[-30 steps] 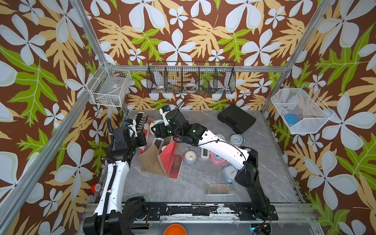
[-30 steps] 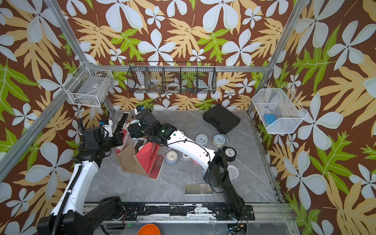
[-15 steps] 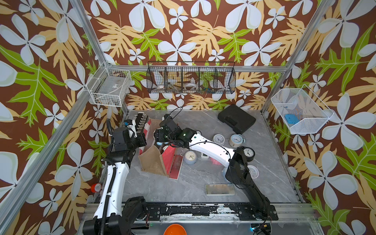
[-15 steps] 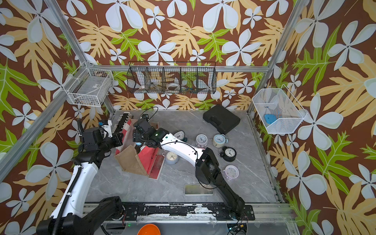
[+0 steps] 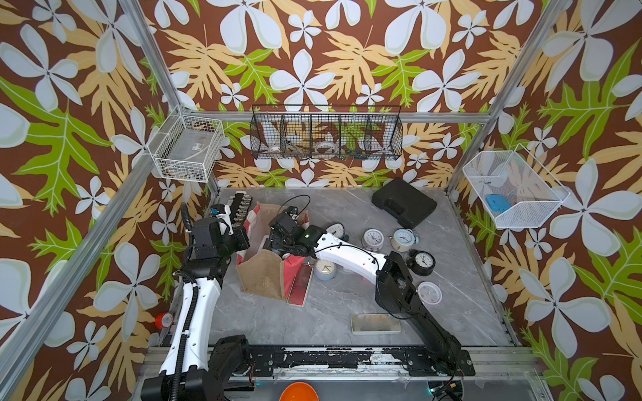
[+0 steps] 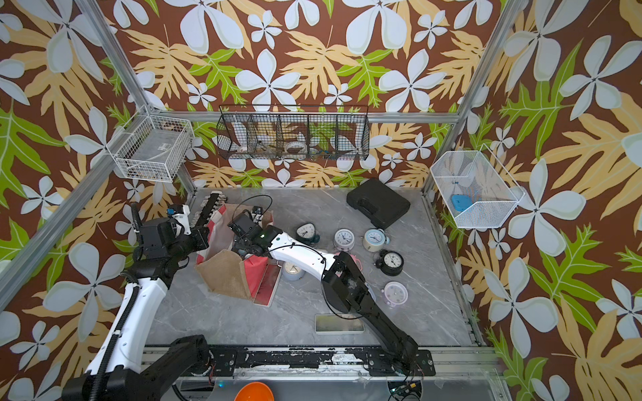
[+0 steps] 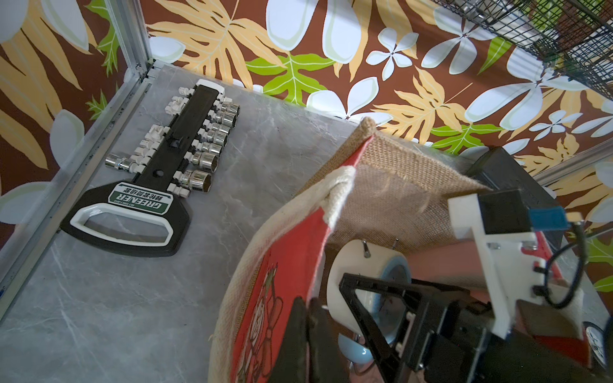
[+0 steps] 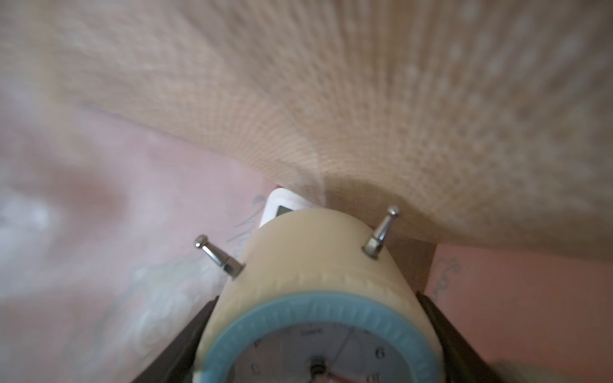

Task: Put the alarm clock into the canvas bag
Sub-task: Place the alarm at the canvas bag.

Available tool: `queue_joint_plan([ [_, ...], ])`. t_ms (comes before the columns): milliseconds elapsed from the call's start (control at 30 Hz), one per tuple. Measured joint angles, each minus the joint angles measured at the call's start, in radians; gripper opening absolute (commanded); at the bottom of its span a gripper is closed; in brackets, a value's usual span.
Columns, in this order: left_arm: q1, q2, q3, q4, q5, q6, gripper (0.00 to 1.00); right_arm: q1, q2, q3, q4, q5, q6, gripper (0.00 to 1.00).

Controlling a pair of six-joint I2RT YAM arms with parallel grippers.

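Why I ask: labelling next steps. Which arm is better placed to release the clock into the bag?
Right. The right gripper grips the alarm clock inside the canvas bag; the left gripper is shut on its rim.

cream alarm clock [image 8: 315, 265], red-and-tan canvas bag [image 7: 391, 189]

both top views look down; wrist views close on canvas bag [image 7: 391, 185].

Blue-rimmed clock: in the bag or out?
In, not released. The alarm clock is below the canvas bag rim, burlap and pink lining around it, right gripper jaws on its sides.
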Motion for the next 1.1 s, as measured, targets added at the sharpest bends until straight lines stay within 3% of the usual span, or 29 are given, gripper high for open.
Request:
queue_joint_plan([
  [300,0.000,-0.003,0.000,0.004,-0.016,0.000,0.00,-0.011,0.082,0.045,-0.032,0.060,0.070,0.71],
  [667,0.000,-0.006,-0.003,0.006,-0.005,-0.013,0.00,-0.018,0.122,0.078,-0.037,0.094,0.126,0.97],
  [833,0.000,-0.019,-0.003,-0.001,0.005,-0.046,0.01,-0.018,0.097,0.076,-0.048,0.103,0.130,1.00],
  [1100,0.000,-0.018,-0.002,-0.024,0.003,-0.049,0.20,-0.016,0.033,0.071,-0.076,0.128,0.130,1.00],
])
